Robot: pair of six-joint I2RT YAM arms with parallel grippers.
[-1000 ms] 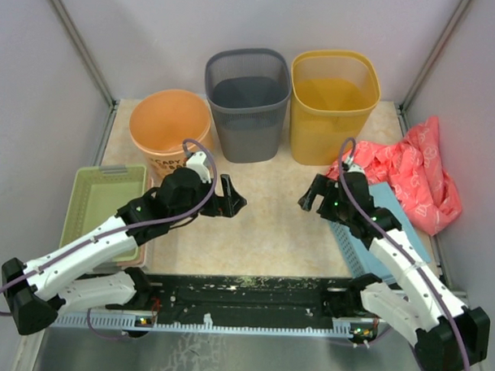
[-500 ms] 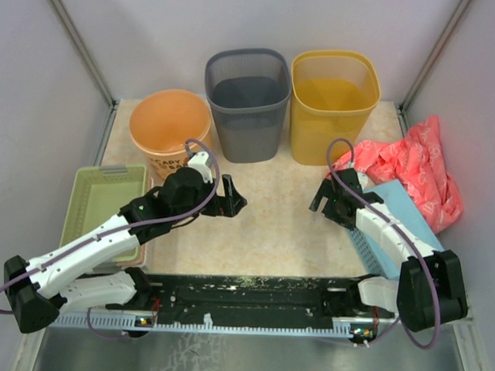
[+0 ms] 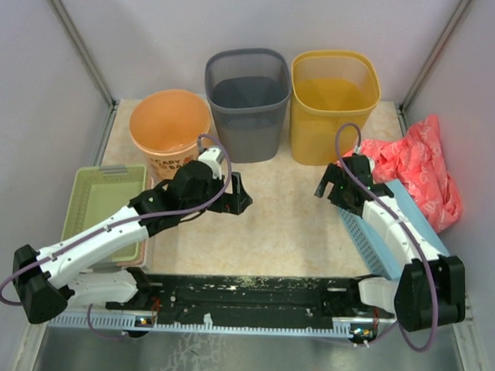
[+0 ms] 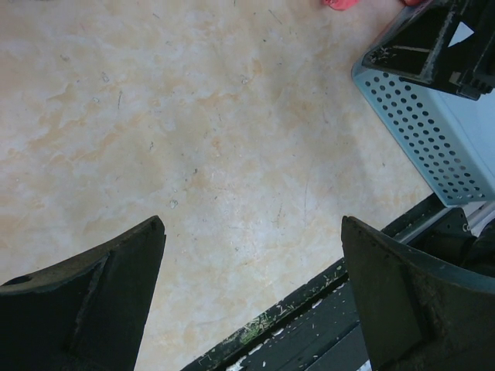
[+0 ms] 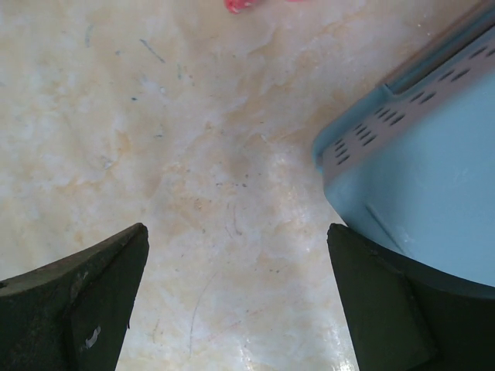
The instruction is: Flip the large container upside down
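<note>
Three upright bins stand at the back: a yellow bin point(image 3: 332, 103), a grey mesh bin point(image 3: 247, 100) and an orange bucket point(image 3: 168, 130). A light blue perforated basket point(image 3: 413, 216) lies at the right under my right arm. It also shows in the left wrist view point(image 4: 433, 131) and the right wrist view point(image 5: 418, 193). My left gripper point(image 3: 235, 197) is open and empty over bare table point(image 4: 251, 224). My right gripper point(image 3: 327, 187) is open and empty beside the basket's far-left corner, holding nothing.
A green tray point(image 3: 100, 201) sits at the left on a pink one. A crumpled pink bag point(image 3: 419, 167) lies at the right behind the blue basket. A black rail point(image 3: 252, 295) runs along the near edge. Walls close in the sides and back.
My left gripper has moved a little to the right. My right gripper has moved back and to the right, to the blue basket's corner. Both stay open.
</note>
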